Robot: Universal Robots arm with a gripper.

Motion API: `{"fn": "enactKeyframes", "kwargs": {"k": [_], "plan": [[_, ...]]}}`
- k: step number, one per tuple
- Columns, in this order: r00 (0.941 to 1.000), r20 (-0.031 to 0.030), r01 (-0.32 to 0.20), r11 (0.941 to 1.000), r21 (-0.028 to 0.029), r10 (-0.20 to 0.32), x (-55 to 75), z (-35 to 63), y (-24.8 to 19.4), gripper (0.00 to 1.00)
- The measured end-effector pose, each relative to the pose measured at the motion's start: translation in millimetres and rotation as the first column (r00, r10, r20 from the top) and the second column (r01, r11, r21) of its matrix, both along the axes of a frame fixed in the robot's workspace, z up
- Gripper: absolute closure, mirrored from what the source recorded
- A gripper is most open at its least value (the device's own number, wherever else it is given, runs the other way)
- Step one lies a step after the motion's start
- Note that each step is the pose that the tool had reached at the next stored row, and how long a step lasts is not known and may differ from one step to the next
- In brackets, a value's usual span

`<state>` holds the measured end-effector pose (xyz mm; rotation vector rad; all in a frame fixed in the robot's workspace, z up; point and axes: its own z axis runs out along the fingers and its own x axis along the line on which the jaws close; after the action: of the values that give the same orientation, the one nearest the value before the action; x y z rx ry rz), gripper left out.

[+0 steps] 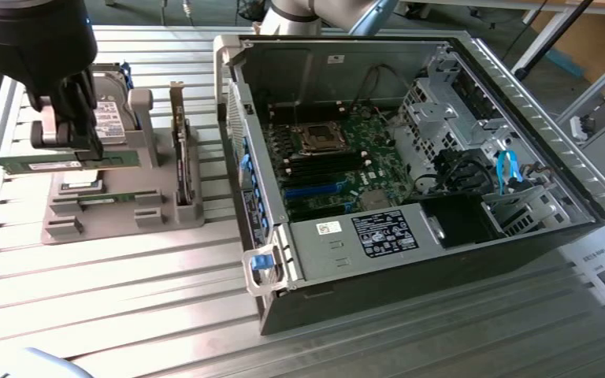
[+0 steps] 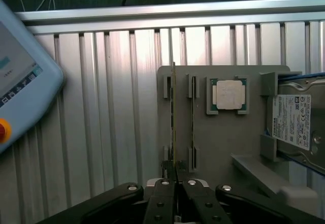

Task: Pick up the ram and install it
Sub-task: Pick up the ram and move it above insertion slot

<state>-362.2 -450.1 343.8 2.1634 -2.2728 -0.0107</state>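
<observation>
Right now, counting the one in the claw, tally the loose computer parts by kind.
Ram: 2
Processor: 1
Hard drive: 1
Card: 1
Total: 5

Slatted table (image 1: 124, 283): computer case (image 1: 408, 303); grey holder (image 1: 124, 216)
</observation>
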Motion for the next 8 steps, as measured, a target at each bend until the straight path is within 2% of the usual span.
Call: {"fn": "enactKeyframes", "kwargs": {"k": [8], "plan": [[1.0000,0.0000,0.000,1.0000,0.0000,0.000,0.0,6.5,0.0,0.88]]}}
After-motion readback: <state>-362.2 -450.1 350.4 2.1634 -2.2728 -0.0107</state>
